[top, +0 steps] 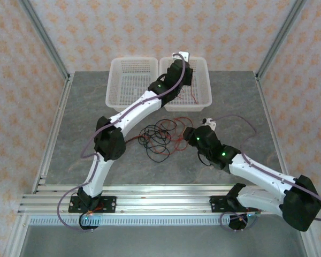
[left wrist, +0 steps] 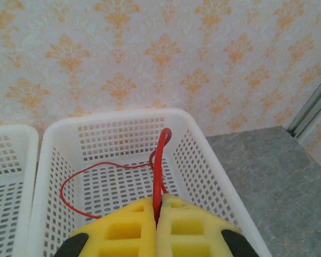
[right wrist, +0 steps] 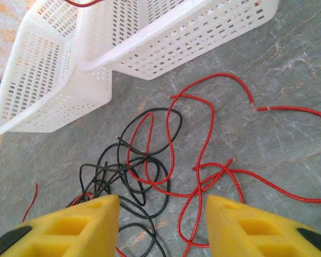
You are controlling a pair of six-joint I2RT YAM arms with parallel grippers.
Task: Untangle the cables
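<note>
A: From above, where were the cables (top: 159,140)?
B: Tangled mid-surface (top: 85,107), with the right-hand basket (top: 205,88) at twelve o'clock.
A: Left wrist?
B: The left gripper (left wrist: 158,206) clenched a red cable (left wrist: 160,155) over that basket. Best to lower it before releasing.
A: Right wrist?
B: The right gripper (right wrist: 161,206) gaped empty above the tangle. It should take the loose red strand (right wrist: 294,110) at three o'clock.

White-black arms (top: 136,107), yellow gripper fingers (right wrist: 91,227), purple cables (top: 236,116)
</note>
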